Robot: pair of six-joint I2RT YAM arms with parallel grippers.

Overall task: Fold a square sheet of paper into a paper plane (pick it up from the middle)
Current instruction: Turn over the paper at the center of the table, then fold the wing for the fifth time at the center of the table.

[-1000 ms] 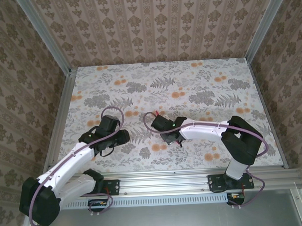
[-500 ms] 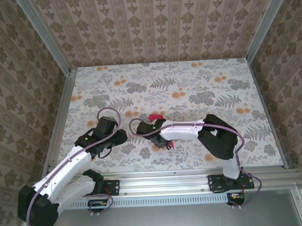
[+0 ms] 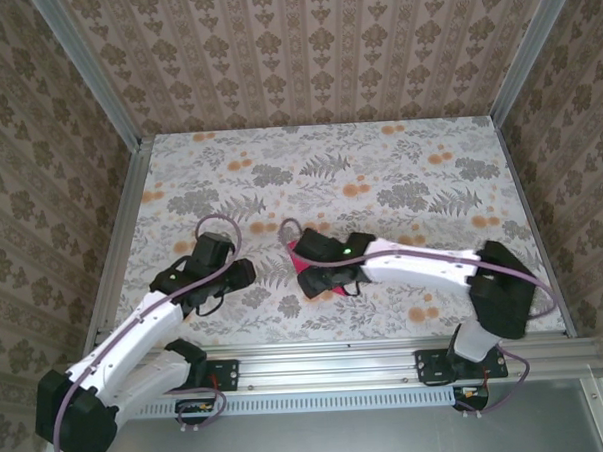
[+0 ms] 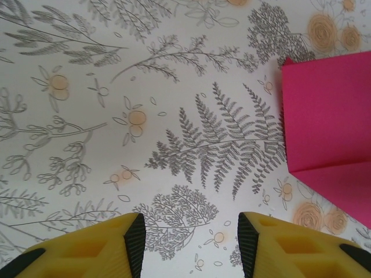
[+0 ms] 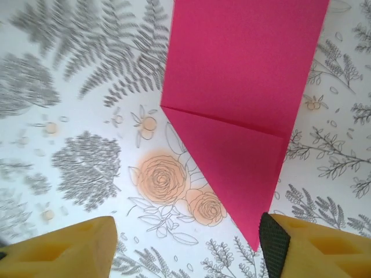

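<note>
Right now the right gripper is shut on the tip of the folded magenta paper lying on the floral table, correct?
Not shut: the right wrist view shows the right gripper open, fingers wide apart, the folded magenta paper lying on the floral table with its tip beside one finger.

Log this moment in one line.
paper: part-folded, one pointed end, lying on table | left hand: open, empty, apart from paper | right hand: open, over paper's pointed end
</note>
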